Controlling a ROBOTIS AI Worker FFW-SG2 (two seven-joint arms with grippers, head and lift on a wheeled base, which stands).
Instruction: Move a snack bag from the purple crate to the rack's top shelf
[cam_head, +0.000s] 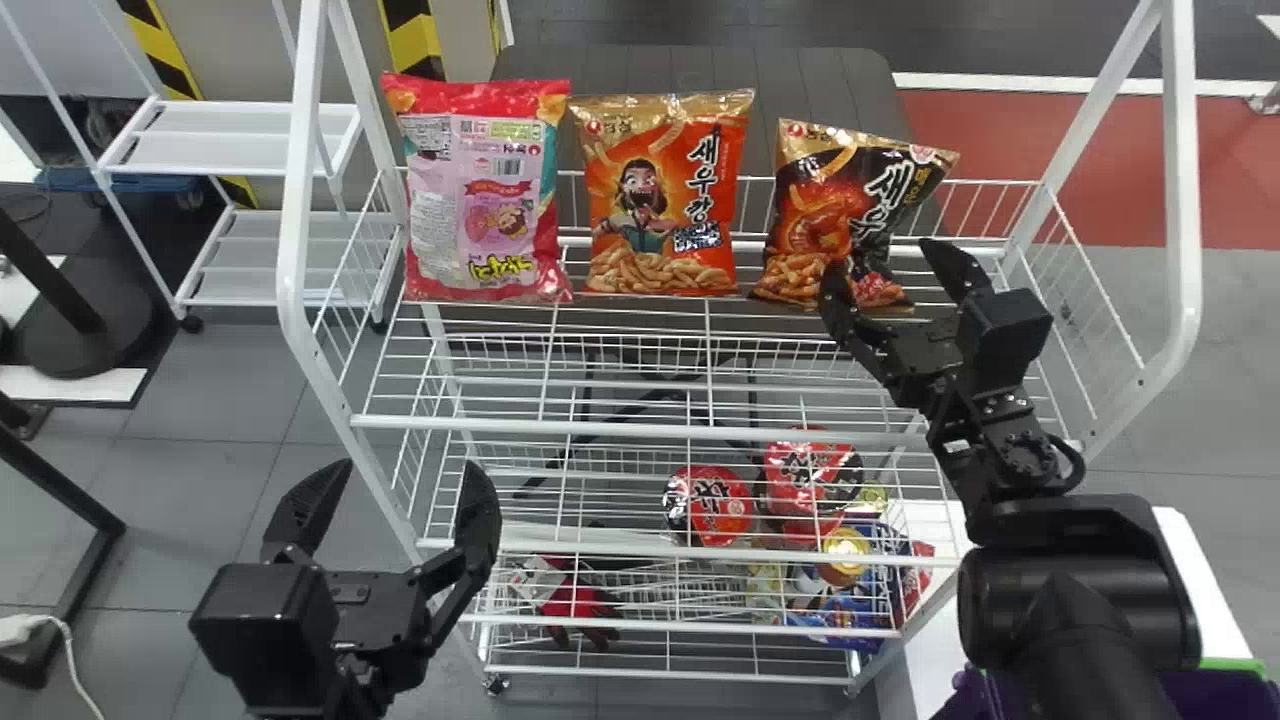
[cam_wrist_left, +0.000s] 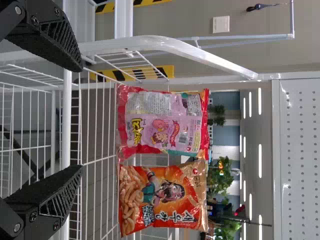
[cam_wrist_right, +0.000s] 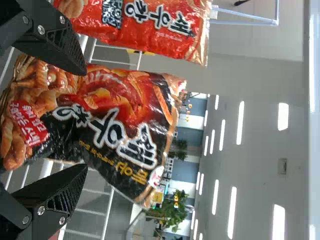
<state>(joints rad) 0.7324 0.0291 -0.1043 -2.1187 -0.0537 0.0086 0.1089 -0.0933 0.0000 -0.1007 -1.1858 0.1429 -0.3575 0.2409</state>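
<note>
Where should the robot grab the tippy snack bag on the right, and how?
I'd pinch the tippy bag by both side edges, low down, coming from the front: it stands with its wide face toward the robot, top leaning right, a thin gap from the orange bag.

I count three snack bags on the rack (cam_head: 640, 429): one pink-and-red bag (cam_head: 490, 195), one orange bag (cam_head: 662, 200) and one dark bag (cam_head: 815, 215). Lower down I count at least two round red packs (cam_head: 708, 505). I count one purple crate (cam_head: 1220, 695), and two grippers of my own, my left gripper (cam_head: 408, 472) and my right gripper (cam_head: 885, 262).
</note>
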